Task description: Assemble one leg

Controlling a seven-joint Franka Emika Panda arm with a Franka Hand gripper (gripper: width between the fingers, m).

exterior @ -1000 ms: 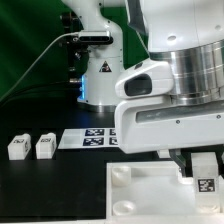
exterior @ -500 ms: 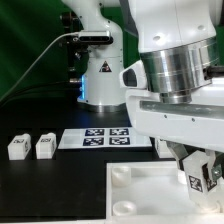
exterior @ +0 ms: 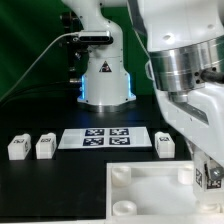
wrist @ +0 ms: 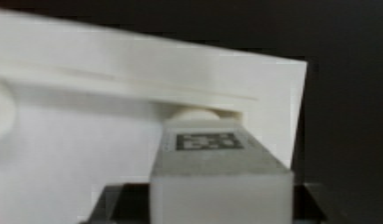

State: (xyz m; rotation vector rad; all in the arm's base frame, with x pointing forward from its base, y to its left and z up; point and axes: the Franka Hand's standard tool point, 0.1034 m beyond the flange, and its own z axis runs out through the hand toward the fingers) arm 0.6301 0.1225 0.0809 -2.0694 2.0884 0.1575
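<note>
One leg (wrist: pixel 209 158) is clamped upright in the gripper (exterior: pixel 205 170), its lower end at the panel's (exterior: pixel 140 200) near socket (wrist: pixel 213 98) on the exterior view's right. Whether it is seated is unclear. Three spare legs (exterior: pixel 44 147) flank the marker board (exterior: pixel 105 138). Insertion looks to be in hand. The next move probably calls for pressing the leg squarely down and twisting it home.

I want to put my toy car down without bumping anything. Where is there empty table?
The bare black table in front of the two loose legs, on the exterior view's left of the white panel. Crowded on the exterior view's right: the jaws hold a leg at the panel's corner.
</note>
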